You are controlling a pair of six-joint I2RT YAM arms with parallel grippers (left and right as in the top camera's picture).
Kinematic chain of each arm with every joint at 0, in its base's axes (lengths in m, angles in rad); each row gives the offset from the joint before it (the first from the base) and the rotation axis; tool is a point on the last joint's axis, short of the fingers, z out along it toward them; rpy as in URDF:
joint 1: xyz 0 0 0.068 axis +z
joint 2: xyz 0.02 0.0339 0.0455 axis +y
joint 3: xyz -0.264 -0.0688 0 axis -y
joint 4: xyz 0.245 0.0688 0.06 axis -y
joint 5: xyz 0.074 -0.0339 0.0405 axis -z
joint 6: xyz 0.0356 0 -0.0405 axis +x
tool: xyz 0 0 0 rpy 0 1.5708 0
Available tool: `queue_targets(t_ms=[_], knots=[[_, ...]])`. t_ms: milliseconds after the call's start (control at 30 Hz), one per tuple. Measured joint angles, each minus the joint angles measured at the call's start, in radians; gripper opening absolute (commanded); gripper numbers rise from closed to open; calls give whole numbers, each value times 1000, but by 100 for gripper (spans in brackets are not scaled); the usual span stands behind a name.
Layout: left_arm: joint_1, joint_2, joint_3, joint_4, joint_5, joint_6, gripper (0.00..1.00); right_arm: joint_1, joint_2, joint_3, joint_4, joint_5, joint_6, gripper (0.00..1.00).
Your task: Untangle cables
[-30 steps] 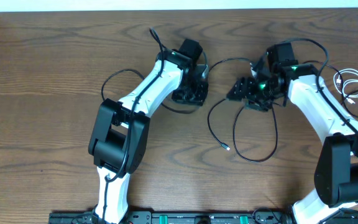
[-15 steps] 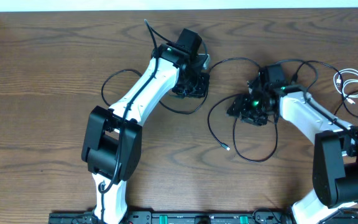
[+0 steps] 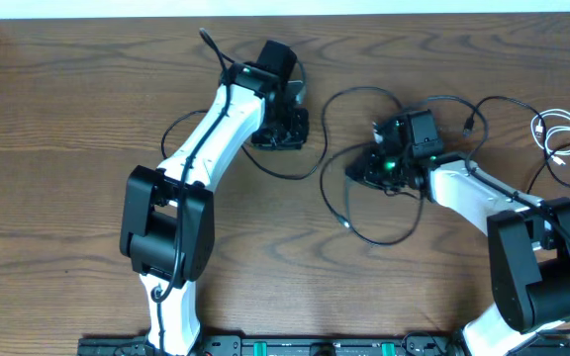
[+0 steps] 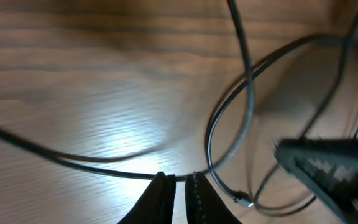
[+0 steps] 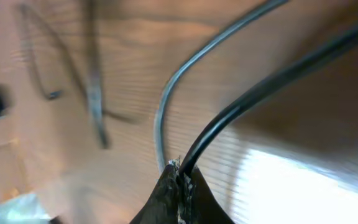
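Note:
Two black cables (image 3: 384, 240) loop across each other between my arms. One plug (image 3: 344, 222) lies at mid-table and another (image 3: 470, 127) by the right arm. My right gripper (image 3: 362, 170) points left over the tangle, shut on a black cable (image 5: 253, 93) that rises from its tips (image 5: 180, 171). My left gripper (image 3: 280, 133) is all but shut. A black cable (image 4: 73, 160) runs across just at its tips (image 4: 179, 180); I cannot tell whether it is pinched. A white cable (image 3: 562, 133) lies coiled at the far right.
The wooden table (image 3: 67, 218) is bare on the left and along the front. In the left wrist view the right gripper (image 4: 328, 165) shows as a dark blur beside a cable loop (image 4: 229, 106) and plug (image 4: 244, 201). A second, greyer cable (image 5: 166, 106) runs past the right fingers.
My right gripper slid left and went from open to shut on a black cable. My left arm moved up and to the left. The loops shifted left with them.

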Motion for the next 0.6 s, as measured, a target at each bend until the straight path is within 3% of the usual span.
queue_targets(t_ms=[267, 433, 600], knots=[[8, 1, -37, 9, -57, -52, 14, 29, 0, 0, 60, -31, 8, 24], [7, 26, -54, 15, -63, -79, 13, 43, 0, -1, 67, 14, 13, 48], [7, 68, -59, 17, -48, -85, 9, 73, 0, -1, 92, 34, 18, 58]])
